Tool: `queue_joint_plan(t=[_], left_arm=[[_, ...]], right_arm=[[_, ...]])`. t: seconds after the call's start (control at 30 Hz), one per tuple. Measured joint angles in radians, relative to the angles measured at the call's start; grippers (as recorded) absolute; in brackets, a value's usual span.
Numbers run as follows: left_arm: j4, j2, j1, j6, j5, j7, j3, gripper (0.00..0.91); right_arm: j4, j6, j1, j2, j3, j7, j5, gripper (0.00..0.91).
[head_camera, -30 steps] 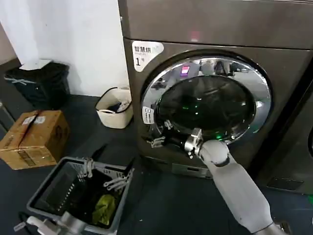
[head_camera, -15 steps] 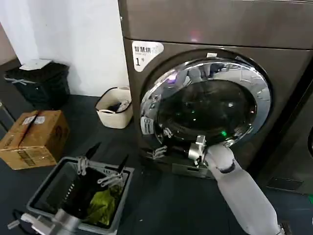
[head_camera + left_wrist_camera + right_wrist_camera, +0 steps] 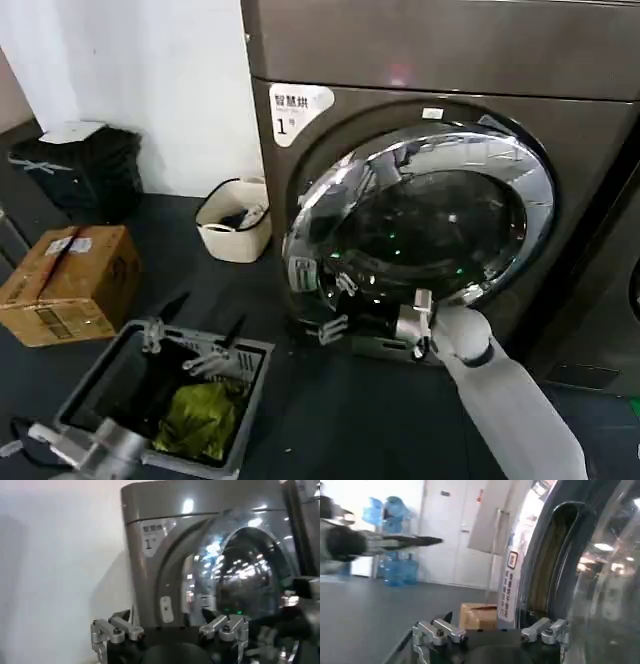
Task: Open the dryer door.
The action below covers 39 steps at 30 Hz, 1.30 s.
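dryer door [image 3: 420, 215]: on the front of the dryer [image 3: 430, 60], latch edge swung out a little toward the robot, hinge side away from the white label; chrome ring, dark tinted glass.
right pincer [image 3: 335, 305]: at the door's lower rim on the latch side, fingers spread on either side of the rim edge; it does not clamp, only hooks it.
left pincer [image 3: 190, 350]: low, well away from the door, over the grey basket [image 3: 100, 385] on the floor; fingers spread, holding nothing.
step (judged): door partly open, pull under way, not yet wide.
risk 1: rim is smooth chrome, so a loose hook could slip off and the door swing back toward shut.
risk 2: pulling straight instead of along the hinge arc could drag the fingers off the edge or strain the wrist.
risk 3: the right forearm [image 3: 500, 390] sits below the door; a wider swing may bring the door against it.
risk 4: basket lies near the door's swing side; left arm there could be in the way.
label on dryer [image 3: 297, 105]: white, upper corner of the front, a "1" plus Chinese characters, too small to read.
sticker on door rim [image 3: 303, 272]: small, white, text unreadable.
other writing: cardboard box [image 3: 70, 280] by the basket has labels, unreadable.
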Motion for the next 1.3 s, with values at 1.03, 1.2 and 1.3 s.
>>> queue_joint_plan(t=[1.03,1.2,1.3], left_arm=[[0.146,0.131,-0.157,-0.012,-0.238,0.114,-0.025,0.907],[0.163,0.154,-0.177,-0.018,-0.257,0.118,0.005,0.907],[0.174,0.168,-0.19,-0.035,-0.254,0.121,0.025,0.907]], right_arm=[[0.029,-0.029,-0.065,-0.07,0.1,-0.368,0.066,0.907],[0.037,-0.029,-0.087,-0.088,0.121,-0.408,0.081,0.907],[0.039,-0.027,-0.099,-0.094,0.136,-0.422,0.094,0.907]])
